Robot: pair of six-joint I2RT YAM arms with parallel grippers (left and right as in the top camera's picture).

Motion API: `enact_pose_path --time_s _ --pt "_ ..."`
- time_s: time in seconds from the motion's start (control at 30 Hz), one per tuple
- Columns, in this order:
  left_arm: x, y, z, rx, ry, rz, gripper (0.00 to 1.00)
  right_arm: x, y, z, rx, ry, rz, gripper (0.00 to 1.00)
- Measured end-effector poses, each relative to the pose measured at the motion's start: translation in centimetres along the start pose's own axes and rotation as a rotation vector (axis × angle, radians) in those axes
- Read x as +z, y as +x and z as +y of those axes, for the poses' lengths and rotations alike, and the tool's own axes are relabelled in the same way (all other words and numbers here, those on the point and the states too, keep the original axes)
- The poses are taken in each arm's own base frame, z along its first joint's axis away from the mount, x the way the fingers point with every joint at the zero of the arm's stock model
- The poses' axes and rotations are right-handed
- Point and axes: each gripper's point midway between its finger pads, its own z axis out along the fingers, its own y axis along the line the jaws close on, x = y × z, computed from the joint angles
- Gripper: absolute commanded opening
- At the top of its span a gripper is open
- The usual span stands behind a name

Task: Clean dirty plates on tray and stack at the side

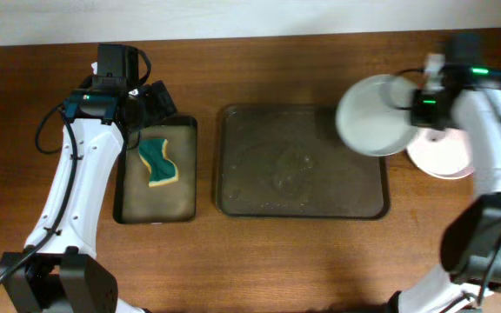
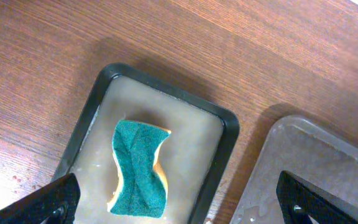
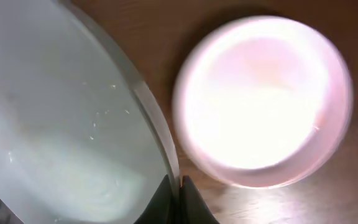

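My right gripper (image 1: 417,109) is shut on the rim of a white plate (image 1: 372,115) and holds it in the air over the right end of the dark tray (image 1: 233,161); the wrist view shows the plate (image 3: 61,118) pinched between the fingers (image 3: 178,186). A pink plate sits on the table to the right of the tray, also in the right wrist view (image 3: 263,99). The tray holds no plates, only a wet film. My left gripper (image 2: 179,202) is open and empty above a green-and-yellow sponge (image 2: 138,168).
The sponge (image 1: 159,163) lies in a smaller black tray (image 1: 190,130) with cloudy water, left of the dark tray; the black tray's rim (image 2: 225,134) shows in the left wrist view. Bare wooden table runs along the front and back.
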Motion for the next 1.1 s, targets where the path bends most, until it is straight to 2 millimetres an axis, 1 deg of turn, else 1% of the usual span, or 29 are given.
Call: enact_pose_path --time_s 0.03,0.1,0.13,0.2,0.27,0.3,0.33,0.4,0.43,0.47,0.63,0.67,0.7,0.77,0.83,0.93,0.97,1.0,1.07,1.1 --pt "0.0 0.0 0.0 0.000 0.000 0.000 0.99 0.1 -0.1 -2.3 0.070 -0.016 -0.003 0.04" --pt "0.0 0.0 0.0 0.000 0.000 0.000 0.99 0.4 -0.2 -5.8 0.177 -0.046 -0.011 0.04" --pt "0.0 0.0 0.0 0.000 0.000 0.000 0.99 0.8 0.0 -8.0 0.249 -0.054 -0.014 0.04" --pt "0.0 0.0 0.0 0.000 0.000 0.000 0.99 1.8 0.6 -11.2 0.359 -0.063 -0.004 0.04" --pt "0.0 0.0 0.0 0.000 0.000 0.000 0.99 3.1 1.1 -13.0 0.431 -0.068 0.012 0.04" --pt "0.0 0.0 0.0 0.000 0.000 0.000 0.99 3.8 1.3 -13.5 0.453 -0.072 0.023 0.04" --pt "0.0 0.0 0.0 0.000 0.000 0.000 0.99 4.9 1.6 -13.9 0.474 -0.076 0.040 0.04" --pt "0.0 0.0 0.0 0.000 0.001 0.000 1.00 6.1 1.9 -14.1 0.490 -0.071 0.060 0.04" --pt "0.0 0.0 0.0 0.000 0.000 0.000 0.99 6.6 1.9 -14.4 0.502 -0.049 0.065 0.10" --pt "0.0 0.0 0.0 0.000 0.000 0.000 0.99 6.8 1.9 -14.7 0.507 -0.031 0.062 0.15" --pt "0.0 0.0 0.0 0.000 0.000 0.000 0.99 6.8 2.0 -15.4 0.531 0.008 0.059 0.13" --pt "0.0 0.0 0.0 0.000 0.000 0.000 1.00 6.8 2.0 -15.4 0.532 0.010 0.061 0.15" --pt "0.0 0.0 0.0 0.000 0.000 0.000 0.99 6.7 2.2 -15.4 0.533 0.011 0.067 0.24" --pt "0.0 0.0 0.0 0.000 0.000 0.000 0.99 6.7 2.4 -15.3 0.532 0.012 0.077 0.34" --pt "0.0 0.0 0.0 0.000 0.001 0.000 0.99 6.7 3.0 -15.1 0.540 0.011 0.102 0.40" --pt "0.0 0.0 0.0 0.000 0.000 0.000 0.99 6.6 3.5 -14.5 0.544 -0.015 0.129 0.45" --pt "0.0 0.0 0.0 0.000 0.000 0.000 0.99 6.4 3.7 -14.2 0.548 -0.024 0.136 0.50" --pt "0.0 0.0 0.0 0.000 0.000 0.000 1.00 5.8 4.1 -13.7 0.551 -0.042 0.154 0.57" --pt "0.0 0.0 0.0 0.000 0.000 0.000 0.99 4.0 4.2 -13.2 0.548 -0.052 0.146 0.82" --pt "0.0 0.0 0.0 0.000 0.000 0.000 0.99 3.0 4.2 -13.0 0.553 -0.057 0.140 0.98"
